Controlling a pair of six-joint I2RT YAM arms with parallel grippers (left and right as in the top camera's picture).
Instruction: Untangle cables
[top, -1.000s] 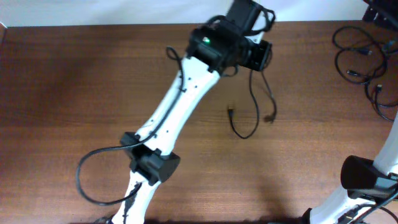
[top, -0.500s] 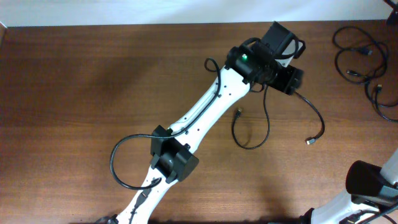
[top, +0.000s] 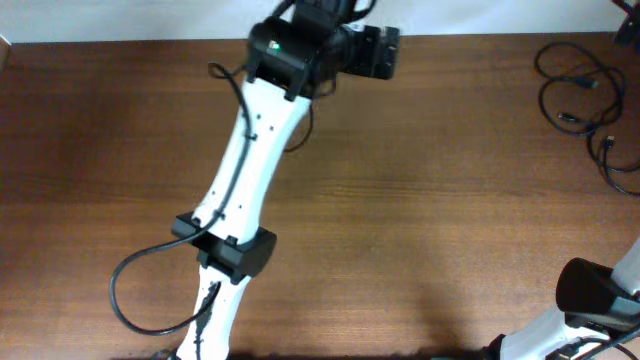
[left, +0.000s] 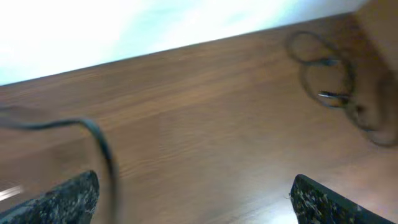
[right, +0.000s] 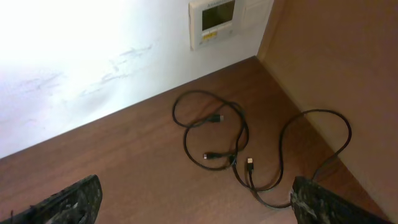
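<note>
Jaws, left: wide apart; both fingertips sit at the bottom corners of the left wrist view with bare wood between them, nothing pinched.
Left gripper (left: 194, 200): reaches to 12 o'clock of the table (top: 450, 220), close to the far edge and the white wall.
Lone cable (left: 102, 146): thin black strand at 9 o'clock in the left wrist view. It arcs in from the frame edge and drops beside the left fingertip. Blurred; cannot tell whether it touches the finger or merely hangs past it.
Left arm (top: 250, 150): in the overhead view it covers the spot where this strand would lie, so its full run is hidden.
Cable heap (top: 585, 95): several looped cords at 2 o'clock of the table, well apart from the left gripper and near the right edge. Plug ends lie inside the loops.
Jaws, right: wide apart, empty.
Right gripper (right: 194, 198): looks at the heap from a distance, heap near the middle of its view.
Risk 1: lone cable is unclamped near the far edge; a sideways sweep may flick it off the table.
Risk 2: closing on the blurred strand without a clean line-up probably misses or nips only a loop.
Risk 3: pinching two cords in the heap at once would drag the whole knot tighter, plugs snagging in loops.
Risk 4: pulling the heap toward 3 o'clock could push it against the side wall.
</note>
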